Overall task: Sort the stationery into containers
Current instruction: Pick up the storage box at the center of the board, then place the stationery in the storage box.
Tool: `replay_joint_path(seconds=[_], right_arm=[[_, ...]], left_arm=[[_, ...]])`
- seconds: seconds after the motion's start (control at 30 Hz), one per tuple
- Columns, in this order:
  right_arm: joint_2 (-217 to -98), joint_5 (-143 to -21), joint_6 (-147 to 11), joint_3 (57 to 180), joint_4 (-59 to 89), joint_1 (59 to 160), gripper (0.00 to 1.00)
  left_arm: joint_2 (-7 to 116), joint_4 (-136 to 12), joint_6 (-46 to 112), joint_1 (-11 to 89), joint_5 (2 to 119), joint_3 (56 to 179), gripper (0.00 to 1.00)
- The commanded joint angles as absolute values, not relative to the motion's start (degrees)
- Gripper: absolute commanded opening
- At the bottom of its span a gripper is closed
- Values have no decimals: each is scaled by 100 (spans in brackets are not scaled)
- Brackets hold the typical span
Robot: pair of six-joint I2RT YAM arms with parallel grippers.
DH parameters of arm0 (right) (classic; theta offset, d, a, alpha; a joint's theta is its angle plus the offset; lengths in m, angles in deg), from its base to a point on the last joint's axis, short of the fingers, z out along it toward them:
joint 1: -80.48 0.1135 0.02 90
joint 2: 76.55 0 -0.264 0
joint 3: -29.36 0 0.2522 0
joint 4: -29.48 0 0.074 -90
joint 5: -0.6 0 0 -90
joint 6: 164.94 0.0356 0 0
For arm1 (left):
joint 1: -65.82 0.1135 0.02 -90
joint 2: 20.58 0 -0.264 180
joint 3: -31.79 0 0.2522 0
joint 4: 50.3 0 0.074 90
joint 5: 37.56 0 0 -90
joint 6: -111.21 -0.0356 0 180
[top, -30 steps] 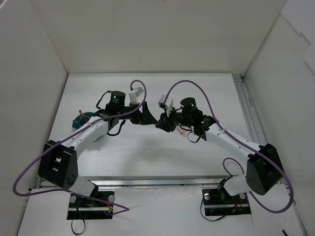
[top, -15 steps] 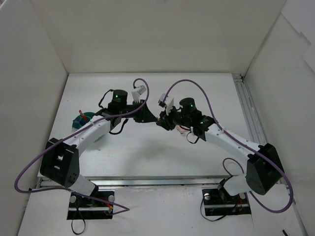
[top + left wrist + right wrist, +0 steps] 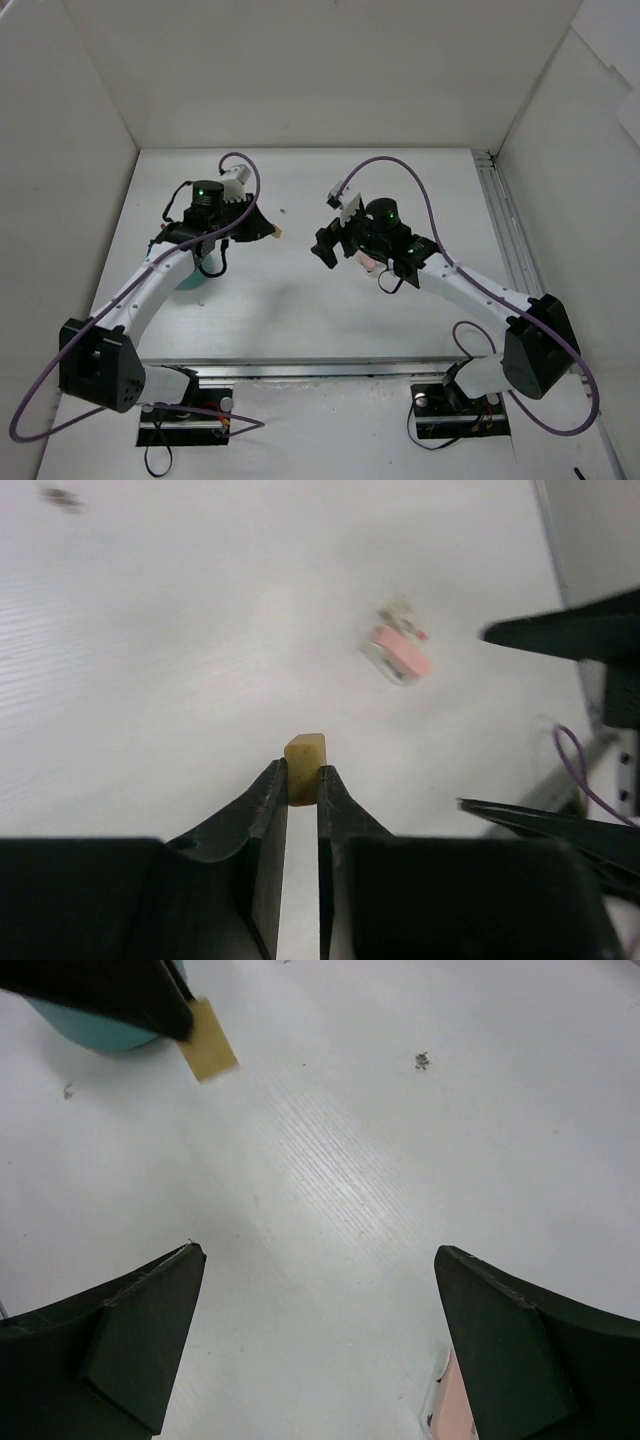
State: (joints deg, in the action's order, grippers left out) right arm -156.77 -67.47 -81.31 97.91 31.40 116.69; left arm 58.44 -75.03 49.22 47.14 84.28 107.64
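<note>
- We see a white table (image 3: 300, 310) with a faint wood grain.
- We see plain white walls (image 3: 300, 70) along its left, far and right edges.
- We see a metal rail (image 3: 505, 240) running along its right edge.
- We spot a small dark speck (image 3: 422, 1060) on its surface.

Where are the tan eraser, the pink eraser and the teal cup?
tan eraser (image 3: 305, 765), left wrist view, on its exposed upper end.
pink eraser (image 3: 405, 658), left wrist view, on the middle of its pink face.
teal cup (image 3: 100, 1032), right wrist view, on its visible side wall.
</note>
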Motion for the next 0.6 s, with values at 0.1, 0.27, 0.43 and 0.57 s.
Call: replay_joint_path(seconds=[0.1,0.27,0.43,0.57], right_arm=[[-15231,-8286,-7521,9691,3269,11468,98],[-15301,-9229,-6695,9771,2672,11090,98],[-15205,-9441,-6562,9700,2522,10835,98],[-15178,-9406,-6562,9656,2495,10703,98]], left_arm=[[5210,-8919,4696,5315,5423,11506,0],[5693,-9789,4933,5694,4419,11982,0],[6265,-10159,5363,5826,3313,12351,0],[6528,-9897,5443,5826,3092,12351,0]])
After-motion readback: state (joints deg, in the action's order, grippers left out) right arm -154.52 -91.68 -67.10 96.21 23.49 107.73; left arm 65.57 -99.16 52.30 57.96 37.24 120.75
